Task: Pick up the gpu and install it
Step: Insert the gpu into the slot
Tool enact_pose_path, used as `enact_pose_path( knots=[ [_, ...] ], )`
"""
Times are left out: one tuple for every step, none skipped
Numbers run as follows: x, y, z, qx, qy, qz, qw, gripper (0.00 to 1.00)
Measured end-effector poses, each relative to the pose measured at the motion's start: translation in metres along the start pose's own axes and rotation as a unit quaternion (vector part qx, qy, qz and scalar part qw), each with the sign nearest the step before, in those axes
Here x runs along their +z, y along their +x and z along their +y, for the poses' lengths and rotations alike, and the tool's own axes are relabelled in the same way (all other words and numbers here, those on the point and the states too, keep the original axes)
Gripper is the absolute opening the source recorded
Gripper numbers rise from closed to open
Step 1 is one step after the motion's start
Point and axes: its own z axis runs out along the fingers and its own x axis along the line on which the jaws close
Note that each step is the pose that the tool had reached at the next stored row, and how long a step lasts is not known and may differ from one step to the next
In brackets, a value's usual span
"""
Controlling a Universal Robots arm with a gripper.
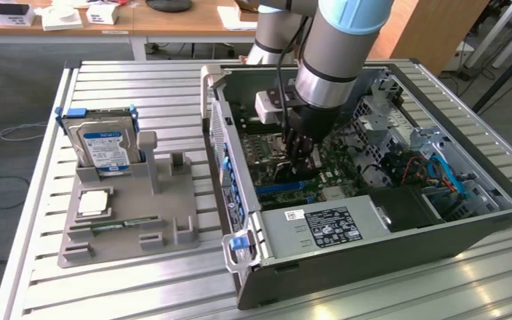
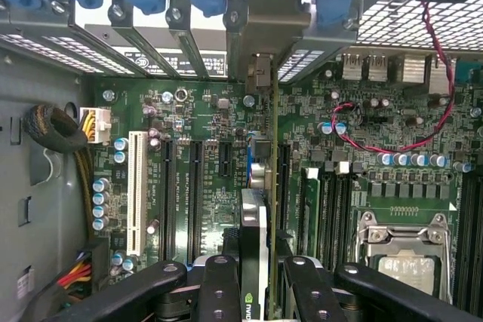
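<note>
gpu (image 2: 253, 224) | clamped edge-on in my part-closed pincer (image 2: 260, 280) | installing: above motherboard (image 2: 211, 130) slots | likely needs squaring, straight press

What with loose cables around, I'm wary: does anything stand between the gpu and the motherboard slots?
Nothing visible does. The gpu stands edge-on in the gripper above the slots; the red cable and the sleeved cable bundle lie off to either side. The slot directly under the card is hidden.

Gripper (image 2: 260, 295) clamps gpu (image 2: 253, 231) edge-on between its black fingers (image 2: 219, 292). Card stands upright over motherboard (image 2: 204, 111) slots, between white slot (image 2: 136, 190) and CPU socket (image 2: 404, 250).
</note>
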Motion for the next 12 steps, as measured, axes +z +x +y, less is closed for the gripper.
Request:
enact_pose_path(
  knots=[
    [0.0006, 0.0000, 0.0000, 0.000, 0.0001, -0.0001, 1.0000, 0.27],
    [0.0012, 0.0000, -0.0001, 0.000, 0.0001, -0.0001, 1.0000, 0.27],
    [0.0016, 0.0000, -0.0001, 0.000, 0.0001, -0.0001, 1.0000, 0.27],
    [0.0020, 0.0001, 0.0000, 0.000, 0.0000, 0.0000, 1.0000, 0.27],
    [0.0021, 0.0001, 0.0000, 0.000, 0.0000, 0.0000, 1.0000, 0.27],
    [0.0021, 0.0001, 0.0000, 0.000, 0.0000, 0.0001, 1.0000, 0.27],
    [0.0021, 0.0001, 0.0000, 0.000, 0.0000, 0.0000, 1.0000, 0.27],
    [0.0022, 0.0000, 0.0000, 0.000, 0.0000, -0.0001, 1.0000, 0.27],
    [0.0022, 0.0001, 0.0000, 0.000, 0.0000, -0.0001, 1.0000, 0.27],
    [0.0022, 0.0000, 0.0000, 0.000, 0.0000, -0.0001, 1.0000, 0.27],
    [0.0021, 0.0000, 0.0000, 0.000, 0.0001, -0.0002, 1.0000, 0.27],
    [0.0013, 0.0000, 0.0000, 0.000, 0.0000, 0.0000, 1.0000, 0.27]
  ],
)
